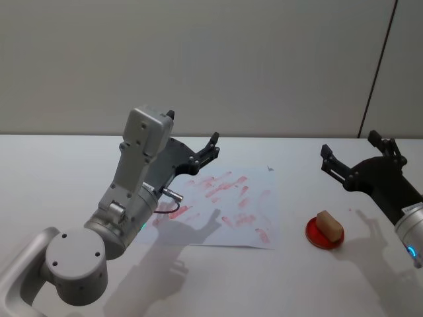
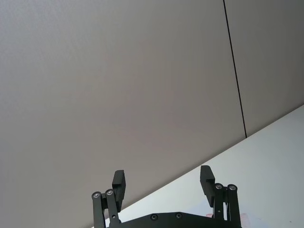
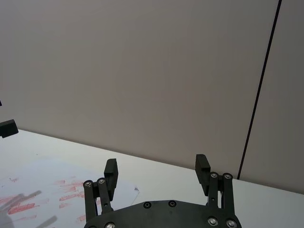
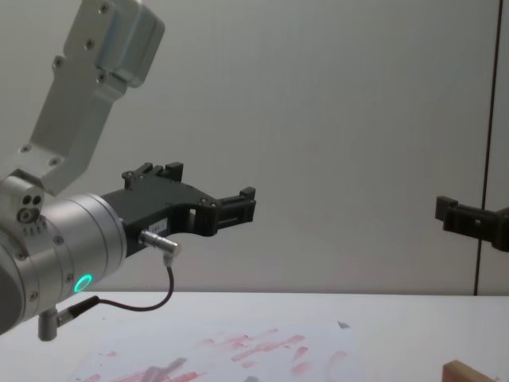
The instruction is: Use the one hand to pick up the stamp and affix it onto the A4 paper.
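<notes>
The stamp (image 1: 329,226), a light-brown wooden block, lies on a small round red pad (image 1: 316,236) on the white table, to the right of the A4 paper (image 1: 228,206). The paper lies flat and carries red-pink smudges. My right gripper (image 1: 351,148) hovers open above and behind the stamp, holding nothing; its fingers (image 3: 110,172) stand wide apart. My left gripper (image 1: 208,150) hangs open in the air over the paper's far left part, also holding nothing, its fingers (image 2: 118,183) spread. From the chest, the left gripper (image 4: 238,205) is well above the paper (image 4: 231,354), and the stamp (image 4: 477,372) peeks in at the lower right.
A plain grey wall with a dark vertical seam (image 1: 378,66) stands behind the table. The bulky left arm (image 1: 125,205) with a dark cable (image 1: 168,212) covers the table's front left. Bare table surface lies between paper and pad.
</notes>
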You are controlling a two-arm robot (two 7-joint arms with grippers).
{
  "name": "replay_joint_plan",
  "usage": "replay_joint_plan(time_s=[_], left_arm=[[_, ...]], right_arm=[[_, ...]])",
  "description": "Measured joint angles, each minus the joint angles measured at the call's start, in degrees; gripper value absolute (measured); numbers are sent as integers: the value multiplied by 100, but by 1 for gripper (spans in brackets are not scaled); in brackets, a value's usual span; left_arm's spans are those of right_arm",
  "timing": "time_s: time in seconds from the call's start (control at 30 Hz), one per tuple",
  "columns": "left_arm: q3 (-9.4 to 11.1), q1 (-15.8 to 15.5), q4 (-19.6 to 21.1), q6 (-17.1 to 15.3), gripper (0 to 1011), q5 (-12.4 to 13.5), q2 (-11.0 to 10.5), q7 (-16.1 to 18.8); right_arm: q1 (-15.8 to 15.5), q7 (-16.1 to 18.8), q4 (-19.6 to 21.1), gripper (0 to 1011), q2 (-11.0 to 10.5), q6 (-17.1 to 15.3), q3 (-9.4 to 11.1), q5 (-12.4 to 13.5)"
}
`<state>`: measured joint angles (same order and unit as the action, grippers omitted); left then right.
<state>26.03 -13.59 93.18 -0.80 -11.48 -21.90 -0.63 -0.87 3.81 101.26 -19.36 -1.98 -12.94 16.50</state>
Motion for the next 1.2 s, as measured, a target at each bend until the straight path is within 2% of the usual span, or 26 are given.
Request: replay_joint_plan(time_s=[1.07, 1.2], left_arm=[[0, 0, 0, 0, 1003, 0, 0, 0], [0, 0, 0, 0, 1003, 0, 0, 0]], right_arm=[[3, 11, -7, 1001, 1, 3, 5, -2], [-8, 81, -9, 1001, -33, -22, 35, 78]])
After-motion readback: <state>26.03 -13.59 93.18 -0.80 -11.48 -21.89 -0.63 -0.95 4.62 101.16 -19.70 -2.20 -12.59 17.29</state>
